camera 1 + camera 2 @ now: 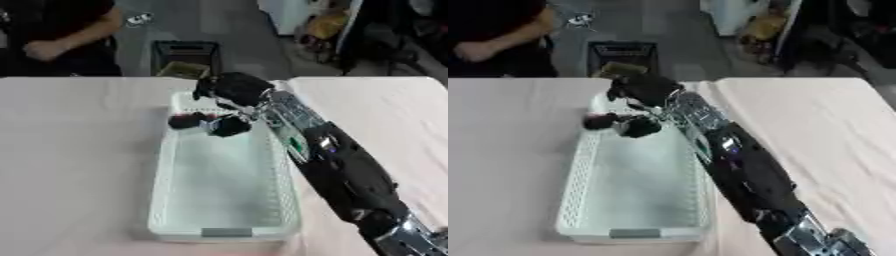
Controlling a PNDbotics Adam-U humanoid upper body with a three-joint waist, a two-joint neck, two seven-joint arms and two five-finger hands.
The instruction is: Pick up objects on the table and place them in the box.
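White box (223, 200): long axis runs away from the robot, on the bench (79, 165).
Right hand (229, 90): over the far end, fingers open, letting go of a dark object (188, 120).
Room: near end bare.

No readable text, labels, brands, numbers or signs anywhere. The white basket (175, 200) has a small grey tab (227, 232) on its near rim, blank as far as can be told. The right arm (350, 175) shows a small green patch (298, 146), no characters legible. Dark crate (185, 56) past the table, no markings readable.
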